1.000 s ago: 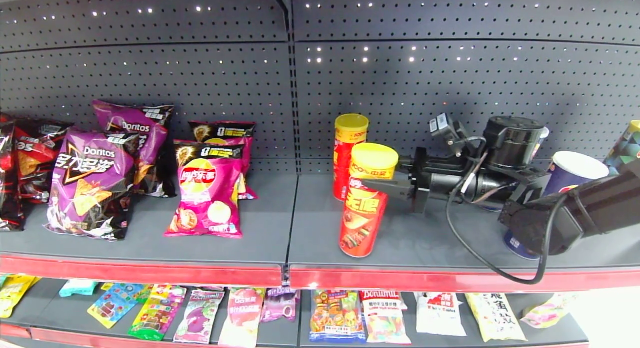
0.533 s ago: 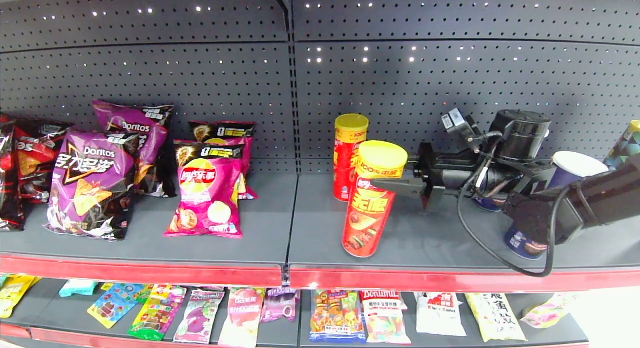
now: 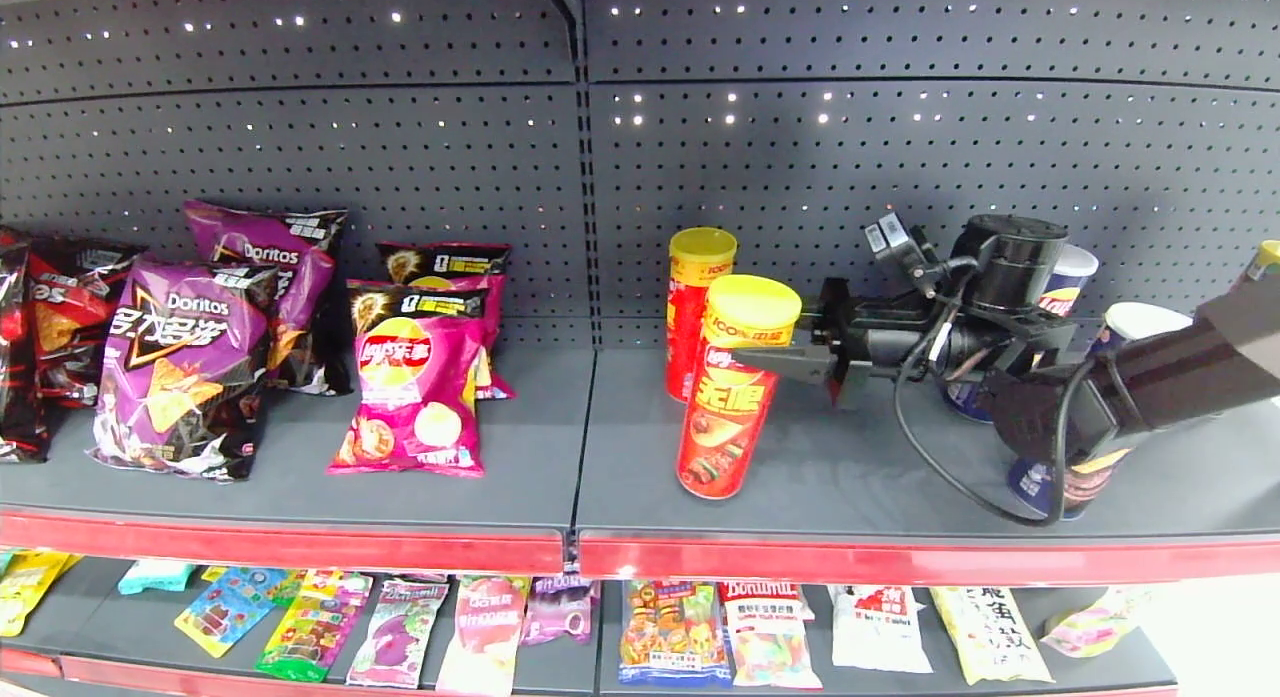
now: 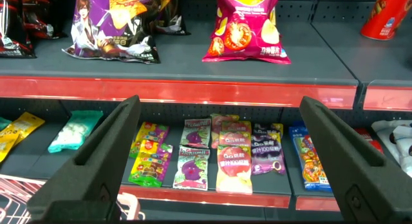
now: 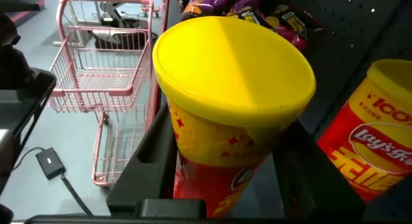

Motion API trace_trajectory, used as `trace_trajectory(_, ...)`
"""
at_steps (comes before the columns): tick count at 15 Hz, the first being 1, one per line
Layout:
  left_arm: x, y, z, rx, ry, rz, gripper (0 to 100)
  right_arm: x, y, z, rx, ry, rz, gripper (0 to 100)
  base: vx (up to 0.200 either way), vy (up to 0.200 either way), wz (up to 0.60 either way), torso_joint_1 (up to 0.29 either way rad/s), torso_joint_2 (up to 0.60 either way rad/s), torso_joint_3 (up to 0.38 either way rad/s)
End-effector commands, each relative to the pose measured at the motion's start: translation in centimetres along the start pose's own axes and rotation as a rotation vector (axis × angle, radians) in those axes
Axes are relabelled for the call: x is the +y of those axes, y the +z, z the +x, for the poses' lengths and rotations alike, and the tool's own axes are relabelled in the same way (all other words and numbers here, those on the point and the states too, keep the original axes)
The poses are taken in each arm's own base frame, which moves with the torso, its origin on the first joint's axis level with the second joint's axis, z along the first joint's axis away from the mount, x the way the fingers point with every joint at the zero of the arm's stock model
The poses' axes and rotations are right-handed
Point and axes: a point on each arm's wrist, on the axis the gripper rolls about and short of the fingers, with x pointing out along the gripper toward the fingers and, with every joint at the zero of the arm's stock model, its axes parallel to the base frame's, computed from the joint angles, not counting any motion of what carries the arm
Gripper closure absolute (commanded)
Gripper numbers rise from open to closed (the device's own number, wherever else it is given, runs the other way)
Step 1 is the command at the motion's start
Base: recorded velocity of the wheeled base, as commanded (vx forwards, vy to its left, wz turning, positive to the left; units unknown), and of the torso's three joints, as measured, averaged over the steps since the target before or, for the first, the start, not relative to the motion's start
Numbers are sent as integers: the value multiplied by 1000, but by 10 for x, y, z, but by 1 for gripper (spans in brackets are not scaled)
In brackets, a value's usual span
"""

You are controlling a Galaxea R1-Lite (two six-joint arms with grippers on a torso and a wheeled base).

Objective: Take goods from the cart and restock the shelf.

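A red chip can (image 3: 735, 387) with a yellow lid stands slightly tilted on the grey shelf (image 3: 860, 477), in front of a second, matching can (image 3: 700, 277). My right gripper (image 3: 752, 353) comes in from the right and is shut on the front can just under its lid. In the right wrist view its fingers (image 5: 147, 166) flank the held can (image 5: 232, 89), with the second can (image 5: 376, 147) beside it. My left gripper (image 4: 219, 159) hangs open with nothing in it, below the shelf's red front edge (image 4: 193, 92), facing the lower shelf of candy bags (image 4: 232, 159).
Purple and pink chip bags (image 3: 415, 387) fill the shelf's left half. Blue cups (image 3: 1060, 477) stand behind my right arm at the far right. A pink wire cart (image 5: 103, 69) stands on the floor behind. A pegboard back wall (image 3: 800, 157) closes the shelf.
My right gripper has carried the front can a little deeper onto the shelf, closer to the second can. The can tilted on the way and still leans.
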Motion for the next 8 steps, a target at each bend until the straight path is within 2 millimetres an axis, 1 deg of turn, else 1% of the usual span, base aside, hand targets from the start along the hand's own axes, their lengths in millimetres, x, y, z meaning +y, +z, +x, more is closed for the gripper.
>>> trace_trajectory(1,0,0,0,1,1,-1,0,-3,-6,4,2,6,9,100,0,0,0,0,0,0)
trace_trajectory(8,0,0,0,1,1,1,0,-2,-22,6,19,26,48,100,0,0,0,0,0,0)
